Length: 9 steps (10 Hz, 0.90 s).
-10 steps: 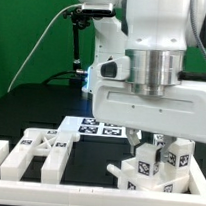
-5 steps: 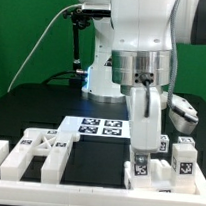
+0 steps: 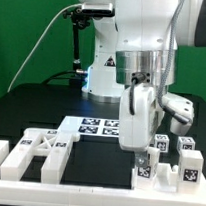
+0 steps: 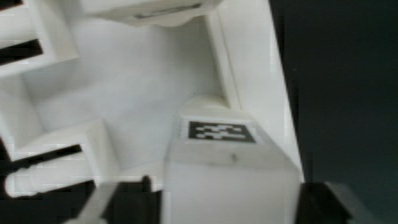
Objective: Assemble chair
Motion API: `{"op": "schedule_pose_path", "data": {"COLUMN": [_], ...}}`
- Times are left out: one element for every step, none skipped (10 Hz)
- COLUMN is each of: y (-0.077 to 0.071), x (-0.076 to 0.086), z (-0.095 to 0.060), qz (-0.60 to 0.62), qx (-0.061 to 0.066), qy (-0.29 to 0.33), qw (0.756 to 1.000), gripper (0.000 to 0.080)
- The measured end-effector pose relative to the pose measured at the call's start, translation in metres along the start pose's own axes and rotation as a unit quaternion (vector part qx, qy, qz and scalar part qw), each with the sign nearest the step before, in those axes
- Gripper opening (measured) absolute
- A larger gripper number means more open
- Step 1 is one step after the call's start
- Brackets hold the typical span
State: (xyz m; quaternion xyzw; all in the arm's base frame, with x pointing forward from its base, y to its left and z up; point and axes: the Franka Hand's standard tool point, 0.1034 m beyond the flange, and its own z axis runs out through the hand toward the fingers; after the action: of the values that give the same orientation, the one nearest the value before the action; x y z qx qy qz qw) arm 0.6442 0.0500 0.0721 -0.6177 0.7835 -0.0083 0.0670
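The chair [image 3: 168, 164]'s tagged bar [image 4: 217, 130] stands at 6 o'clock from the gripper [image 3: 140, 146], between its fingers; its long axis looks upright. Pinching or merely straddling: I cannot tell.

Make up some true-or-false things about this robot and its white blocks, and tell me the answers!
1. The table is black. True.
2. The wall behind the robot is red. False: it is green.
3. The hand is down by the white pieces on the exterior view's right. True.
4. The marker board is lifted in the air. False: it lies flat on the table.
5. The white pieces carry black-and-white square tags. True.
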Motion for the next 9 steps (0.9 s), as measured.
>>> {"op": "schedule_pose_path", "data": {"y": [0.002,-0.003,-0.002,-0.001,0.0,-0.001,-0.001,-0.001,-0.003], "x": [-0.006,-0.01,-0.012,-0.019,-0.021,-0.019,-0.018,-0.016,-0.009], "z": [0.002,0.001,0.001,0.001,-0.001,0.0,0.001,0.001,0.001], "qz": [-0.036,-0.13,-0.238,-0.351,-0.413,-0.454,-0.492,-0.548,-0.597], "qx": [0.0,0.023,0.024,0.021,0.021,0.019,0.018,0.013,0.009], "qy": [-0.001,0.001,0.009,0.022,0.027,0.028,0.03,0.032,0.035], "qw": [0.999,0.991,0.971,0.936,0.91,0.891,0.87,0.836,0.801], "gripper": [0.054,0.0623,0.0623,0.0645,0.0645,0.0649,0.0649,0.0649,0.0649]}}
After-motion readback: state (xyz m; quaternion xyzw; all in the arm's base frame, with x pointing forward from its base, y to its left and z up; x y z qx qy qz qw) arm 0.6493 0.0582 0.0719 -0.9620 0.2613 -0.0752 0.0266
